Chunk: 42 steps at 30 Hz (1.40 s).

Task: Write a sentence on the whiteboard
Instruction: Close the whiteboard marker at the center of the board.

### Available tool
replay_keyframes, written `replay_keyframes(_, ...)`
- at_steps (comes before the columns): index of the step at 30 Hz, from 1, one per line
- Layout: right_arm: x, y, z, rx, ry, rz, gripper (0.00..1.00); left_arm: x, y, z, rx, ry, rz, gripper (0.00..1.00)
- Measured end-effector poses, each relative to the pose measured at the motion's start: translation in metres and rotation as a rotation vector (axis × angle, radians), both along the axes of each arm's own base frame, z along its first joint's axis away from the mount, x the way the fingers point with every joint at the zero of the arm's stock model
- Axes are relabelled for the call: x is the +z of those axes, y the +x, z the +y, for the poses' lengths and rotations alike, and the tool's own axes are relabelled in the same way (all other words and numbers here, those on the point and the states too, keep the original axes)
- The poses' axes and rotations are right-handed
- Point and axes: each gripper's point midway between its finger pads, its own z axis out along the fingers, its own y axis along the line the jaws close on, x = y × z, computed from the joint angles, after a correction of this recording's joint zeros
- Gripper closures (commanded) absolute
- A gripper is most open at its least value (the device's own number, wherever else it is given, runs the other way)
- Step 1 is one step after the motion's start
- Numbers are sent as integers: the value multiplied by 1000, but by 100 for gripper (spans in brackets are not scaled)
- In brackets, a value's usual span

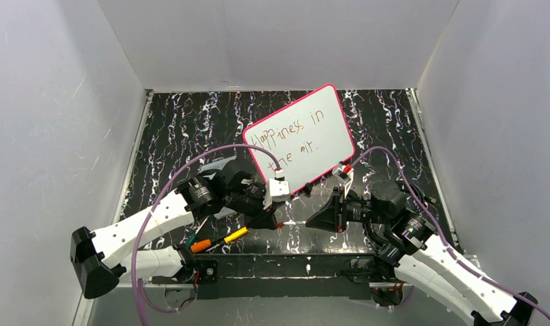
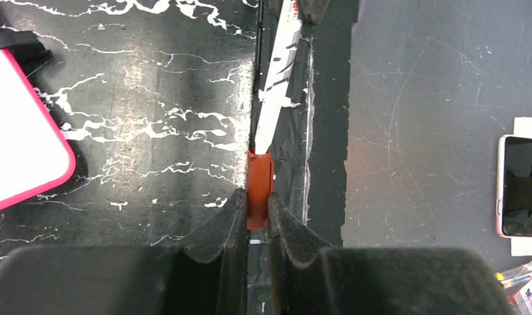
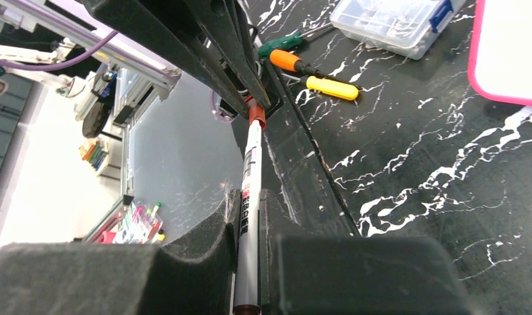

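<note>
- The whiteboard point(image 1: 335, 146) lies tilted at the back middle of the black marbled tabletop point(image 1: 177, 129). Only the top view shows it whole; each wrist view catches just one pink-rimmed corner, cut off by the frame edge.
- The sentence point(image 1: 289, 132) runs in two slanted rows of thin brownish-red letters. The upper row reads roughly "Happiness in". The lower row starts with "the", and its last short word is too small to make out. Neither wrist view shows any lettering.
- In front of the board's near edge, the marker point(image 3: 248, 197) spans the gap between the two arms, above the tabletop's front edge.
- The right gripper point(image 3: 248, 200) is clamped narrowly on the white barrel, whose print is blurred.
- The left gripper point(image 2: 257, 200) is pinched on the orange-red cap point(image 2: 259, 187) at the barrel's far end.
- The right wrist view shows green, orange and yellow screwdrivers point(image 3: 312, 72) beside a clear organizer box point(image 3: 395, 20), which is cut off at the top.
- Only the left wrist view shows a phone point(image 2: 521, 186) lying below the tabletop.
</note>
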Motion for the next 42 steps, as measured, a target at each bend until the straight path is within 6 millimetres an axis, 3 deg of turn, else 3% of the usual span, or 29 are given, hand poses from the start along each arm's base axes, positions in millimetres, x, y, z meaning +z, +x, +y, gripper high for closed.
replay_keyframes(12, -6, -12, 8, 105, -10, 81, 99, 2, -20, -5, -69, -6, -14, 100)
replay_keyframes(42, -38, -10, 20, 158, -40, 208, 99, -27, -19, -13, 84, 80, 122, 100)
